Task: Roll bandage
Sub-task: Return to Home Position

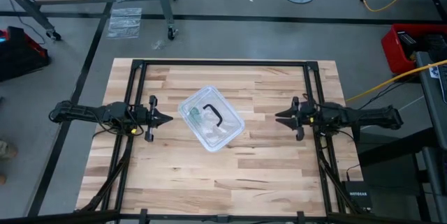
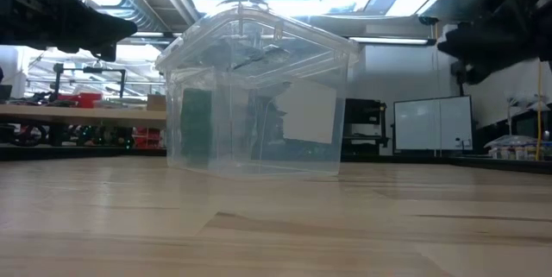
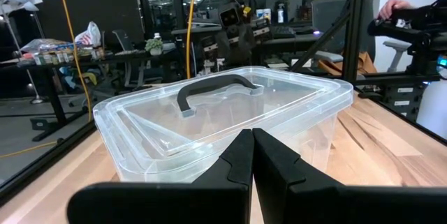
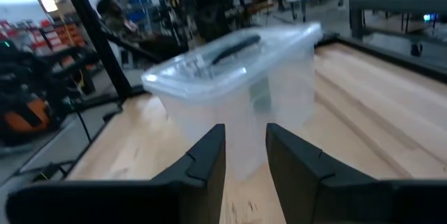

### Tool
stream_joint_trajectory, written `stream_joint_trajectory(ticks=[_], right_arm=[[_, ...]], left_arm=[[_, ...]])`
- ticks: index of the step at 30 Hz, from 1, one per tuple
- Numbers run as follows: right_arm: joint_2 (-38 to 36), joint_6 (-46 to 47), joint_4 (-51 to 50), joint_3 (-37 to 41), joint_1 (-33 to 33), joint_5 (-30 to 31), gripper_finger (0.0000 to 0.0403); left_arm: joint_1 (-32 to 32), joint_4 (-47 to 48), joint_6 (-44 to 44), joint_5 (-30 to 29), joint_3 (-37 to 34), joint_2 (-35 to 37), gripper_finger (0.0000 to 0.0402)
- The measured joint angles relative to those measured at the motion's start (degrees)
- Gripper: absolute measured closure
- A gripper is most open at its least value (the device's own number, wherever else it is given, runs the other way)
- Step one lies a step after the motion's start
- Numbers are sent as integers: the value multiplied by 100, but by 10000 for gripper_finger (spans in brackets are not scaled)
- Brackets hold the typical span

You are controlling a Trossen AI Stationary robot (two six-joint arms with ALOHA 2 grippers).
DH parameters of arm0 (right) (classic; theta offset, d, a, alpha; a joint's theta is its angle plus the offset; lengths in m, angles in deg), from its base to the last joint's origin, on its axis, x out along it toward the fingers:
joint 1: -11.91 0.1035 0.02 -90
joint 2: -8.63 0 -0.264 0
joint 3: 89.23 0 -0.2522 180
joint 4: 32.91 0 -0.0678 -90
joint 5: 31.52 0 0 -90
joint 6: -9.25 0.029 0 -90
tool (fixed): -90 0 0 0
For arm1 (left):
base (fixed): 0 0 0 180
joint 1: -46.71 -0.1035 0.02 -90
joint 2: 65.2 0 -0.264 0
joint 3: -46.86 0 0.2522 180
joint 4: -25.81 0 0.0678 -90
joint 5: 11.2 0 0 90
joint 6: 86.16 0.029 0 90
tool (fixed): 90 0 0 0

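Plainly, my low view best shows the bright green fabric bandage [image 2: 197,126] inside the clear lidded plastic box [image 2: 233,152], centre frame. I see the left gripper [image 3: 251,135] with jaws pressed together and the right gripper [image 4: 246,130] with jaws slightly spread, both empty.

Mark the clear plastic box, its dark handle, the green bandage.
clear plastic box [image 3: 318,130]: left wrist view, side wall.
dark handle [image 3: 213,84]: left wrist view, arched top.
green bandage [image 2: 197,123]: low view, flat side.

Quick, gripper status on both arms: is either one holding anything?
Left gripper: shut, holding nothing, short of the clear box.
Right gripper: open, holding nothing.
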Motion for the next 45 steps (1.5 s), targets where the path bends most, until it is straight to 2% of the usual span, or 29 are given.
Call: stream_joint_trajectory(ticks=[9,22,45], right_arm=[[-630,0,6,-2,0,-2,294],[-625,0,-181,-9,-343,-3,294],[-625,0,-269,-7,-330,-4,294]], left_arm=[[0,0,0,0,0,0,400],[0,0,0,0,0,0,400],[0,0,0,0,0,0,400]])
